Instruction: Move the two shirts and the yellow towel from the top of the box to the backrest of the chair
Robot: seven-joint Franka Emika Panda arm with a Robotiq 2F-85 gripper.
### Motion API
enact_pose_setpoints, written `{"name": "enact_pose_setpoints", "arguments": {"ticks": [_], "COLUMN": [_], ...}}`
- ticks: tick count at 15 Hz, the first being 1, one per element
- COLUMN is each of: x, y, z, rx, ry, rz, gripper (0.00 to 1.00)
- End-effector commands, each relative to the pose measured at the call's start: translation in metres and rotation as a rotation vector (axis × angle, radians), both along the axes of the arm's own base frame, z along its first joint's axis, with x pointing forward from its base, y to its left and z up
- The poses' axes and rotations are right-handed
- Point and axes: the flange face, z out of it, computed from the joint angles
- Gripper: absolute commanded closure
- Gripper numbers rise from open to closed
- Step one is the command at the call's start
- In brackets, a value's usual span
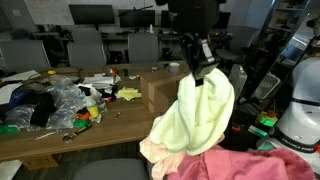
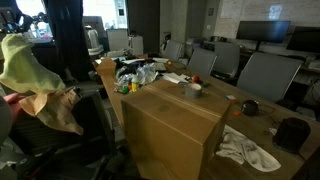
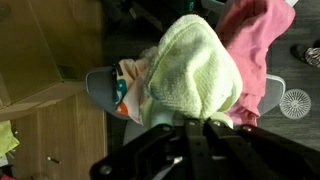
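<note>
We see the claw (image 1: 203,72) pinched fully shut on a top fold of the yellow towel (image 1: 203,118). The towel hangs limp just above the chair (image 1: 105,170) backrest, where the pink shirt (image 1: 238,162) and peach shirt (image 1: 150,150) already lie. The box (image 2: 170,120) top is bare but for a mug. We judge the towel light, soft and floppy, best held by a bunched fold.
</note>
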Motion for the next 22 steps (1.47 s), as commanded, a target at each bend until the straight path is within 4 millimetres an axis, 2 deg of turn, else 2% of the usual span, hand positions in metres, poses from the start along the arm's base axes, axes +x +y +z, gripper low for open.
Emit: {"name": "enact_pose_setpoints", "arguments": {"ticks": [1, 10, 14, 15, 17, 22], "x": [-0.012, -0.013, -0.015, -0.015, -0.015, -0.014], "y": [-0.015, -0.036, -0.038, -0.039, -0.039, -0.041], "z": [-0.012, -0.065, -0.078, -0.08, -0.08, -0.079], "rx": [-0.01, -0.12, -0.16, -0.167, -0.179, -0.199], "ry": [0.052, 0.114, 0.122, 0.121, 0.108, 0.082], "rz": [-0.018, -0.107, -0.125, -0.13, -0.139, -0.158], "gripper": [0.99, 0.99, 0.97, 0.71, 0.63, 0.25]}}
